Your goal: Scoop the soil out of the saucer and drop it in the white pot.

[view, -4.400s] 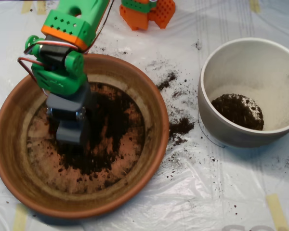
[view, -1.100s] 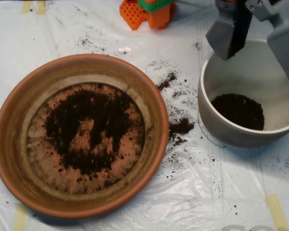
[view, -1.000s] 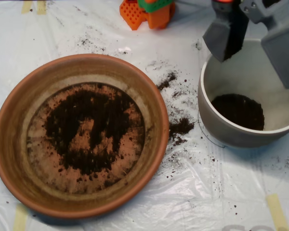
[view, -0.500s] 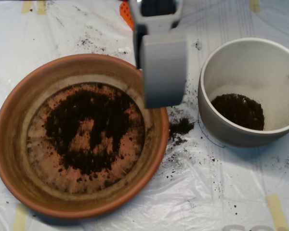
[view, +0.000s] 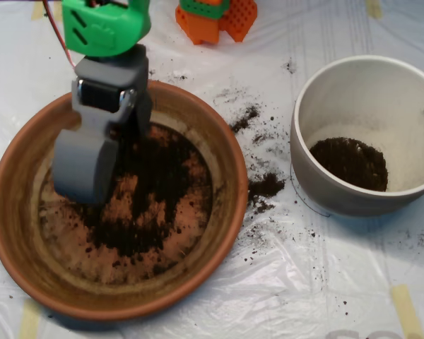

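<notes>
No readable writing or brand marks anywhere.

Soil (view: pixel 152 201): dark, crumbly, spread as a thin ragged patch over the saucer's floor, w/ bare orange showing through in spots. Saucer (view: pixel 219 141): big round shallow terracotta dish, orange-brown, pale ring inside the wall, sits left of frame. White pot (view: pixel 318 183): round, off-white, smooth thick rim, deeper and narrower than the saucer, at right, apart from it. Inside it, a small dark mound of soil against the near-left wall; inner wall pale.

Scoop (view: pixel 88 159): grey, smooth plastic clamshell, hanging over the saucer's upper-left part, above the soil patch's left edge; can't tell if the shells are parted or closed. Green arm housing (view: pixel 104 27) above it.

Loose soil clumps (view: pixel 265 187) and specks lie on the clear plastic sheet (view: pixel 283 282) between saucer and pot. Orange-green printed part (view: pixel 219 18) at top edge.
</notes>
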Available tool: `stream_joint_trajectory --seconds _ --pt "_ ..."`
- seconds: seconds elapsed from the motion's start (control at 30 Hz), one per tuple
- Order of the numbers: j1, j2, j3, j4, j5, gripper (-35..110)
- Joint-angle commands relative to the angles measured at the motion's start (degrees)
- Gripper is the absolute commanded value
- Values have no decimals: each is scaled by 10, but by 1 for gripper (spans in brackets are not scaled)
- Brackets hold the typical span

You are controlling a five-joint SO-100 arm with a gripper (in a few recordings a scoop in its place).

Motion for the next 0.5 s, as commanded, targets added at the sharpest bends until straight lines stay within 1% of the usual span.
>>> stream_joint_trajectory --seconds 0.0,0.17,0.3,0.47 --pt "35 -25 -1 -27 -4 45" --pt "51 -105 -13 -53 -13 48" --pt "53 -167 -62 -33 -25 48" --pt "60 -224 -107 -17 -33 44"
